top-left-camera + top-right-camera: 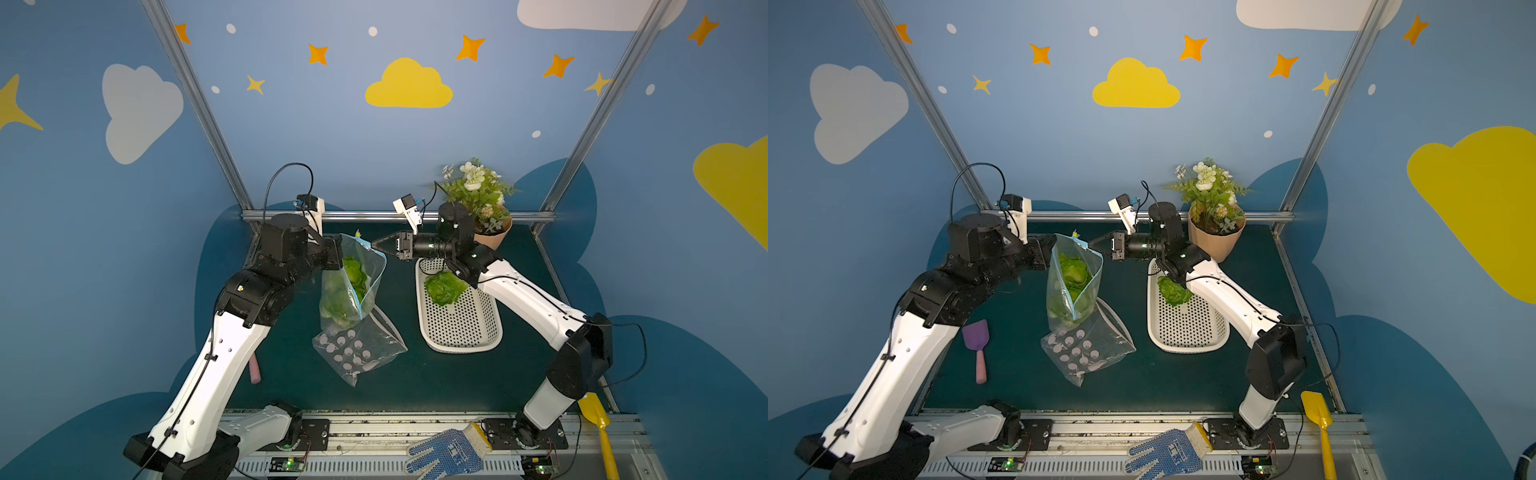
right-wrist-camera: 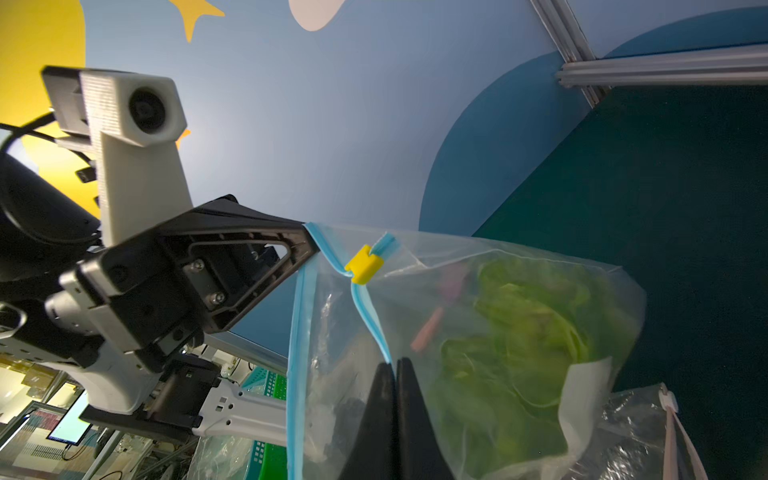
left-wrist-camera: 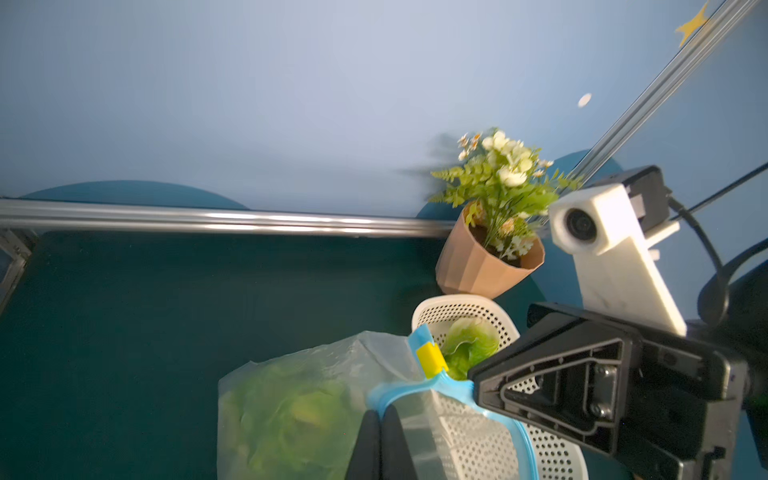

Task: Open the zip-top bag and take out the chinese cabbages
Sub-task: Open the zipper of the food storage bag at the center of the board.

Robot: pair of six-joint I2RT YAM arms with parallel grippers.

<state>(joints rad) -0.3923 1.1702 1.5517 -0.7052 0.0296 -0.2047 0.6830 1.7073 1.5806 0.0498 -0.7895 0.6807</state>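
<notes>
The clear zip-top bag (image 1: 353, 299) (image 1: 1073, 291) hangs above the table between both grippers, its blue-edged mouth spread open. My left gripper (image 1: 341, 246) (image 3: 380, 409) is shut on one side of the blue rim. My right gripper (image 1: 374, 245) (image 2: 394, 362) is shut on the opposite side. The yellow slider (image 3: 431, 360) (image 2: 363, 264) sits at the end of the zip. Green chinese cabbages (image 1: 354, 274) (image 1: 1073, 272) lie inside the bag. One more cabbage (image 1: 444, 289) (image 1: 1173, 291) lies in the white perforated basket (image 1: 457, 347), under the right arm.
A second clear bag (image 1: 359, 353) with pale round pieces lies under the hanging bag. A potted white-flowered plant (image 1: 478, 199) stands at the back right. A purple scoop (image 1: 978, 345) lies left, a yellow scoop (image 1: 1318, 419) front right, and a blue glove (image 1: 444, 453) on the front rail.
</notes>
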